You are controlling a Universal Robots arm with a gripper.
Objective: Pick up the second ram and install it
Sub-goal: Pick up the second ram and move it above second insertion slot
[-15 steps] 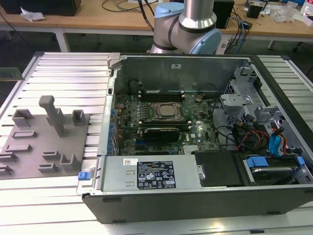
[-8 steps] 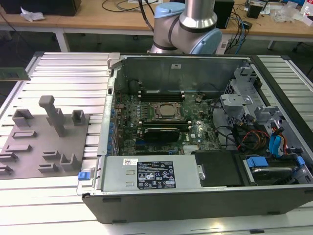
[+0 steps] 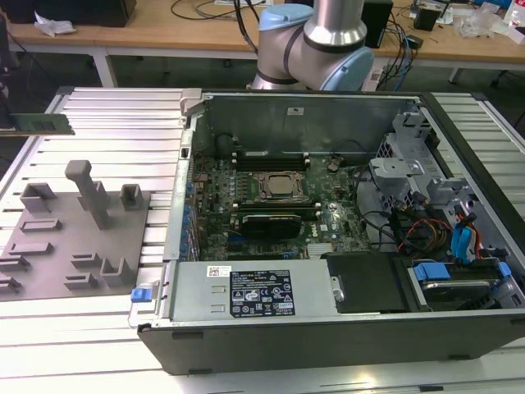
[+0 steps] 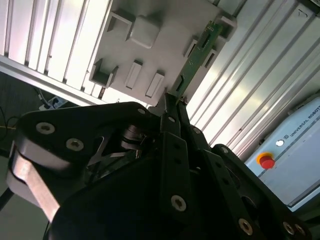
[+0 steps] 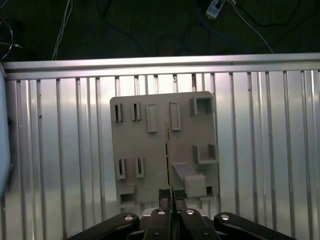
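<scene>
The second ram [image 4: 197,60] is a narrow green board, and my gripper [image 4: 172,100] is shut on one end of it. In the first wrist view the ram [image 5: 167,150] shows edge-on, rising from the gripper [image 5: 170,196], with the grey fixture plate [image 5: 145,145] far below. In the exterior view the ram [image 3: 41,124] hangs in the air at the far left, above and behind the fixture plate [image 3: 57,263]. The open computer case [image 3: 328,328] lies to the exterior view's right, with its silver CPU socket [image 3: 279,185] between dark memory slots [image 3: 271,156].
The fixture plate carries a tall peg [image 3: 89,190] and several low holders. Everything rests on a ribbed aluminium table [image 3: 123,115]. The arm's base [image 3: 316,41] stands behind the case. Cables and drive bays [image 3: 443,230] crowd the case's right side.
</scene>
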